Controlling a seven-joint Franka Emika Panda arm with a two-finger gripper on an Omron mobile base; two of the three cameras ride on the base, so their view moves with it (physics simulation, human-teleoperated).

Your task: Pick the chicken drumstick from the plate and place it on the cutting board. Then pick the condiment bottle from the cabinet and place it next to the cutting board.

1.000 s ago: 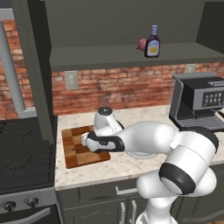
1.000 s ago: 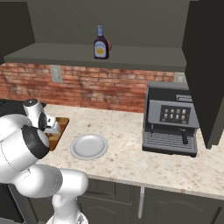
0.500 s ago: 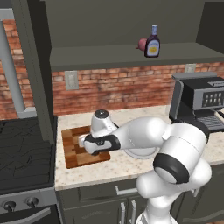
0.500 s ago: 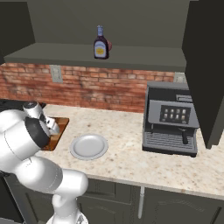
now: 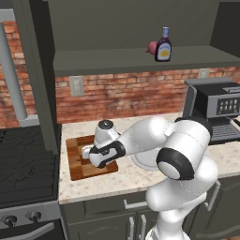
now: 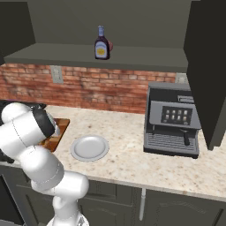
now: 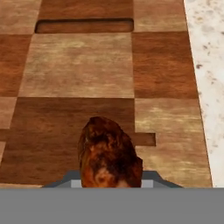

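Observation:
My gripper (image 5: 88, 156) hangs low over the checkered wooden cutting board (image 5: 77, 169), shut on the chicken drumstick (image 7: 109, 154). In the hand view the golden-brown drumstick sits just above the board's brown blocks (image 7: 78, 65), well away from its right edge. The round grey plate (image 6: 89, 148) lies bare on the counter to the right of the board (image 6: 60, 127). Up on the open shelf of the cabinet (image 5: 140, 59) stands the dark condiment bottle (image 5: 163, 45), upright (image 6: 101, 43).
A reddish onion (image 5: 153, 47) lies behind the bottle on the shelf. A black coffee machine (image 6: 172, 119) stands on the counter at the right, a stove (image 5: 23, 159) adjoins the counter at the left. My own elbow (image 5: 180, 150) bulks over the counter's front edge.
The hand has crept a little left and lower over the cutting board with the drumstick in its grip, and the elbow has swung away from the base cameras.

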